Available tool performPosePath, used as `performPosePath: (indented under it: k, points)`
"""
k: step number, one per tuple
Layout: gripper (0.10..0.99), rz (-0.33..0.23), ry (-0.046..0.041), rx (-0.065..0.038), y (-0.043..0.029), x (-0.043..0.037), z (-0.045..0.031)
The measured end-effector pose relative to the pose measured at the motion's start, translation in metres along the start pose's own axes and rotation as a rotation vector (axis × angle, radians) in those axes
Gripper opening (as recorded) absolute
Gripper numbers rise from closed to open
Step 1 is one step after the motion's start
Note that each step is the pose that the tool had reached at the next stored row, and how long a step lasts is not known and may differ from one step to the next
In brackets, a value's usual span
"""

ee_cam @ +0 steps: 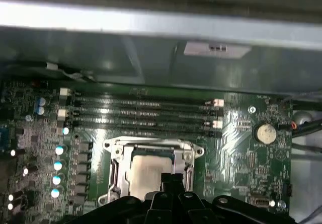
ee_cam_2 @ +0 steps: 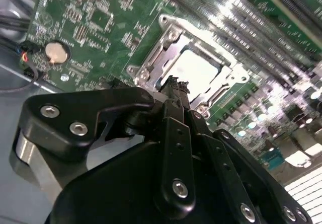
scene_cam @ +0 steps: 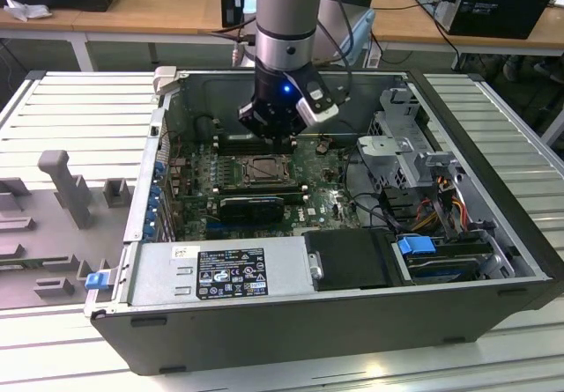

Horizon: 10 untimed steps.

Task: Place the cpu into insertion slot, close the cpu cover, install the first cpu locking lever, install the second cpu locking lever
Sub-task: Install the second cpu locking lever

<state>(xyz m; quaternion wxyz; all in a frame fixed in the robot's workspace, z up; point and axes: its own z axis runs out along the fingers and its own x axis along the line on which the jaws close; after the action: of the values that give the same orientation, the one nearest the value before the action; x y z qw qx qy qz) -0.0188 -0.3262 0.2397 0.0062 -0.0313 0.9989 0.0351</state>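
So the gripper has its fingers pinched together to a narrow tip with nothing held between them, and that tip hangs right over the near edge of the insertion slot. The cpu already sits flat in there, pale silver face up, and in both wrist views the cpu cover looks to be down around it like a frame, chip showing through the window. My read is the job's at the lever stage, though I can't make out the 2 levers clearly enough to say whether either one is hooked. If I were doing this bit, I'd keep the tip shut and thin like it is, push on the lever wire and not the chip face, and swing it down and under its catch in one smooth arc. The memory slots run just beside the socket, so stay off those. In the exterior view the arm reaches down into the open computer case.
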Motion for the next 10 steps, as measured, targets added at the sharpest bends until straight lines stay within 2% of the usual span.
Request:
performPosePath:
  k: [1, 3, 5, 6, 10]
  points:
    - [0.106, 0.000, 0.0000, 0.000, -0.0029, 0.0002, 0.0000]
    - [0.106, 0.000, 0.0005, 0.000, -0.0137, 0.0009, 0.0002]
    - [0.106, 0.000, 0.0007, 0.000, -0.0203, 0.0015, 0.0003]
    - [0.106, 0.000, 0.0008, 0.000, -0.0273, 0.0021, 0.0006]
    - [0.106, 0.000, 0.0026, 0.000, -0.0363, 0.0056, 0.0017]
